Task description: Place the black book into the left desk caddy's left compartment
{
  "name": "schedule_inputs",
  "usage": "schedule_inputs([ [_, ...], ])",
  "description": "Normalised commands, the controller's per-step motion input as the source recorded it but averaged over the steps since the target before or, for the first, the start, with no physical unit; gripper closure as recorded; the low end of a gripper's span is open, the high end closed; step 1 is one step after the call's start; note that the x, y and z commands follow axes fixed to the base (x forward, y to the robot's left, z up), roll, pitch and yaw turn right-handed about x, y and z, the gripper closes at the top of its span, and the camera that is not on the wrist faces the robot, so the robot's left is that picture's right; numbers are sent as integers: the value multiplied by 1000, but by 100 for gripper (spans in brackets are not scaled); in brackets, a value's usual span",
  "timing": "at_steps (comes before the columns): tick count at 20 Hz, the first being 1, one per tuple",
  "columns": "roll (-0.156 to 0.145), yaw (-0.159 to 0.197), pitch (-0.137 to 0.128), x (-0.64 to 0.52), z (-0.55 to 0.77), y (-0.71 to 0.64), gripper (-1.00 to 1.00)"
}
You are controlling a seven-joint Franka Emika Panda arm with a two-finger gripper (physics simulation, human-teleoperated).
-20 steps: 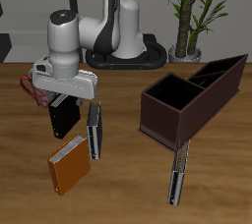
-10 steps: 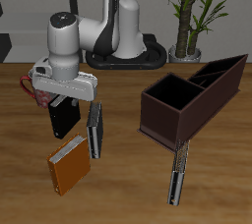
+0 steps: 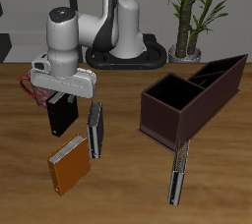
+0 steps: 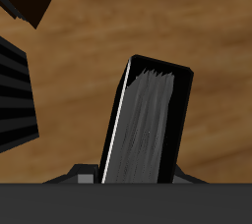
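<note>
Table [image 3: 212, 184] looked like warm brown wood with a visible grain, fairly smooth. The black book [image 4: 150, 120] had a matte cover, grey page edges and a thin bright edge. Orange book [image 3: 69, 167] was flat and matte too. The left desk caddy [image 3: 167, 122] read as dull dark maroon, no shine. Robot arm [image 3: 61, 39] looked like smooth white plastic.

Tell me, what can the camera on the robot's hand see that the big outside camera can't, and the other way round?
Only the wrist view shows the black book up close, with its grey page edges, sticking out from the gripper. Only the exterior view shows the whole scene: the left desk caddy, the orange book, a grey book, another book by the caddy, and the plant. Both show the black book and the wooden table. Both show that the gripper is shut on it.
</note>
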Motion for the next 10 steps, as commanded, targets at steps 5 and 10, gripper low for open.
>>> schedule_inputs([
  [5, -20, -14, -21, -37, 259, 46, 100],
  [10, -70, -29, -45, -128, 515, 27, 100],
])
